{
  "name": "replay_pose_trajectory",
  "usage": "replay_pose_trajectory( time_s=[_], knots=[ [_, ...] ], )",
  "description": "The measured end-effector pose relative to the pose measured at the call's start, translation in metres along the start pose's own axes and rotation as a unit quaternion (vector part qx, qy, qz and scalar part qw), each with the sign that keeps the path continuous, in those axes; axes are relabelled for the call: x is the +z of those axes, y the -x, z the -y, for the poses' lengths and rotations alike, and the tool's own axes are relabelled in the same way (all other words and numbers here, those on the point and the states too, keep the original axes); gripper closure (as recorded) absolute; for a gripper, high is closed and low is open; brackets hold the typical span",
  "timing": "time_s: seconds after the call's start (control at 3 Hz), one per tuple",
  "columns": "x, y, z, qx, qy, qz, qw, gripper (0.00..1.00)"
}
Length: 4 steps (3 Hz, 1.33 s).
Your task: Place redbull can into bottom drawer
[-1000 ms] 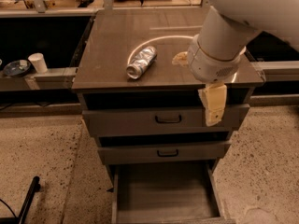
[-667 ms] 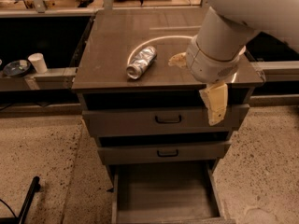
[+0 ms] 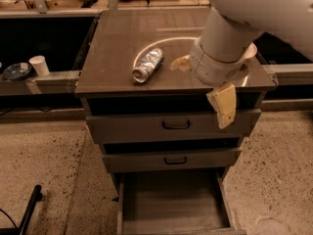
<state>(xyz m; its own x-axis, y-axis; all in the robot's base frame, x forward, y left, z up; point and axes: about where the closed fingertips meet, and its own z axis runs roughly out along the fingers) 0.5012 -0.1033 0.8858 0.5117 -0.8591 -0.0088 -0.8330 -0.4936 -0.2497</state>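
While the slim shiny silver metal redbull can (image 3: 147, 65) lies on its side on the dark brown worktop (image 3: 117, 38) of the cabinet, the robot's fat white arm (image 3: 230, 38) leans in from the upper right & holds its gripper (image 3: 200, 89) over the front right part of that worktop, just beside the can but not touching it. Jaws are released: one cream-coloured one pokes out toward the can, low over the surface, the other hangs down past the front edge in front of the top drawer, w/ a wide gap btwn them & nothing held. Can sits diagonally, one round end facing front left, the other pointing back & right, inside a bright curved ring of reflected light. Behind the arm, near the right edge, part of a white bowl (image 3: 250, 50) shows; rest is hidden. Below the worktop: 3 grey-brown drawers stacked. Top drawer (image 3: 146, 127) & middle drawer (image 3: 142, 161) each carry a dark handle at centre & look shut or nearly so. Bottom drawer (image 3: 171, 199) stands well out toward me, a deep box w/ its plain flat floor in view; can is up top, well apart from it. Off to the left of the view, on a grey ledge (image 3: 54, 78), a small white paper cup (image 3: 39, 65) stands upright next to a dark round dish (image 3: 16, 71). Floor (image 3: 44, 155) is speckled beige, & a black bar (image 3: 30, 207) slants across its lower left corner.
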Motion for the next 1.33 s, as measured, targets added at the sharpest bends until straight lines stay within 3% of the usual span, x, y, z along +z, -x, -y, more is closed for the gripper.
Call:
replay_pose_trajectory(
  time_s=[0.33,0.67,1.0,1.33],
  knots=[
    [-0.004,0.007,0.025,-0.123,0.009,-0.022,0.9922,0.0],
    [-0.011,0.006,0.052,-0.218,0.011,-0.039,0.9751,0.0],
    [-0.012,0.009,0.08,-0.287,0.013,-0.044,0.9568,0.0],
    [0.004,0.013,0.111,-0.355,0.017,-0.042,0.9336,0.0]
  ],
)
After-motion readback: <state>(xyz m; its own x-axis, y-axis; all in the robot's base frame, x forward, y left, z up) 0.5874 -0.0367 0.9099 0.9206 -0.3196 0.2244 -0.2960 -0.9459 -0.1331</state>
